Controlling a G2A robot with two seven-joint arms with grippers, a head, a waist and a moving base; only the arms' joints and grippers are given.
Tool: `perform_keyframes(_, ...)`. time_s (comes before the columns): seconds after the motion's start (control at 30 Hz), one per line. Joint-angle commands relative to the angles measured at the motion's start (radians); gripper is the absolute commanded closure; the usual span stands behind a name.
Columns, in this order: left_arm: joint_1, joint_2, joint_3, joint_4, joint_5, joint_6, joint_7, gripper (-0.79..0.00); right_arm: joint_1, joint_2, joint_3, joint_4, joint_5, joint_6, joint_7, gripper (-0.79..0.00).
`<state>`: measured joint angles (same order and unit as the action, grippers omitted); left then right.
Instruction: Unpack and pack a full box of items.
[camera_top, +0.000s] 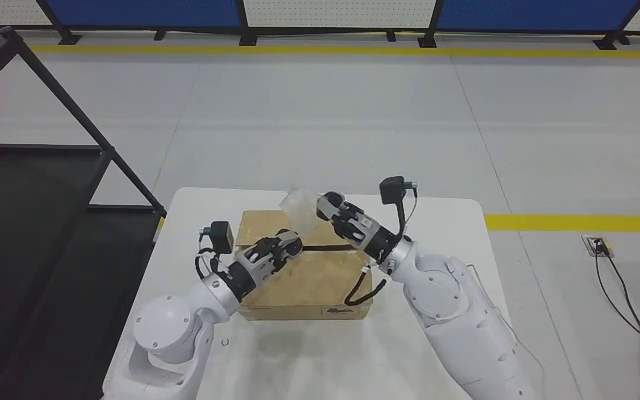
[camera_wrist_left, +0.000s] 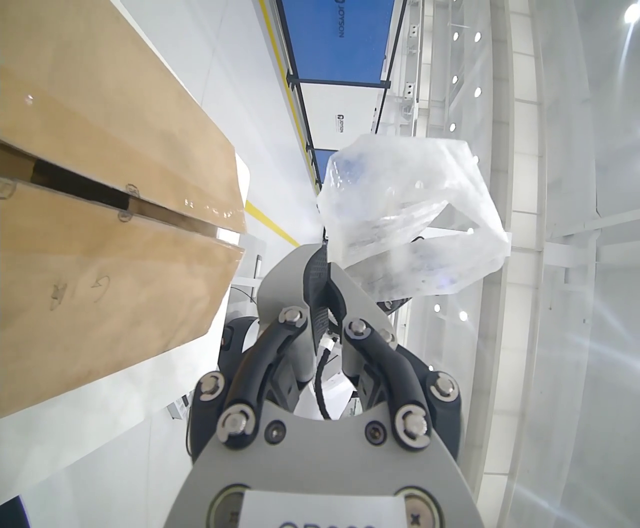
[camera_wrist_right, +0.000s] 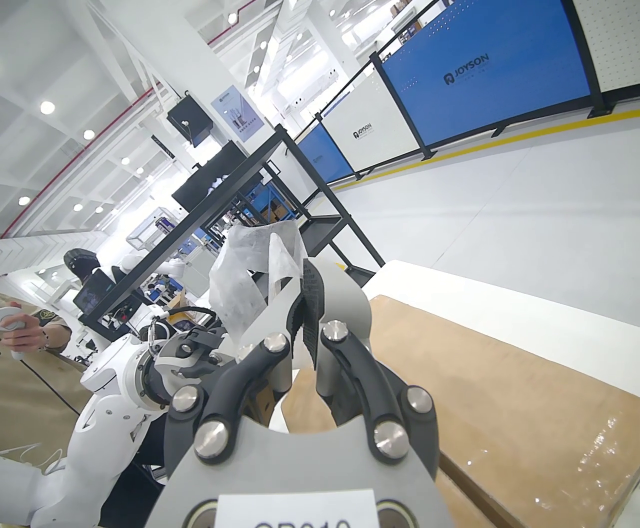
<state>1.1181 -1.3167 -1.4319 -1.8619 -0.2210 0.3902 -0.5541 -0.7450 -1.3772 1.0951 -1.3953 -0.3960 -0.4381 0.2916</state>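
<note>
The right gripper (camera_wrist_right: 305, 280) is clamping a clear plastic bag (camera_wrist_right: 240, 280) above the far edge of the cardboard box (camera_top: 320, 288) mid-table (camera_top: 330, 360), while the left gripper (camera_wrist_left: 325, 265) is hovering closed and empty over the box.

Seen from above, the left arm (camera_top: 190, 310) lies extended forward and inward from its shoulder, wrist angled toward the robot's midline; the left gripper (camera_top: 287, 243) tilts upward, its two black-padded fingers pressed flat together; the right arm (camera_top: 440, 290) is bent at the elbow, forearm slanting forward and inward, ending a little farther out than the left; the right gripper (camera_top: 327, 206) has its fingers closed, pinching a clear plastic bag (camera_top: 298, 200) at the tips.
</note>
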Motion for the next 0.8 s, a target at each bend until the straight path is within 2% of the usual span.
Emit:
perform_keyframes(0.0, 0.009, 0.003, -0.009, -0.002, -0.005, -0.002, 0.0, 0.0, 0.001, -0.001, 0.001, -0.001, -0.001, 0.001, -0.009, 0.0)
perform_keyframes(0.57, 0.046, 0.023, -0.069, -0.009, -0.031, -0.006, 0.0, 0.0, -0.003, -0.006, 0.009, -0.008, -0.035, 0.019, -0.058, 0.0)
perform_keyframes(0.77, 0.05, 0.027, -0.077, -0.024, -0.056, -0.049, 0.007, 0.0, 0.005, -0.009, -0.002, 0.001, -0.041, 0.014, -0.038, 0.0)
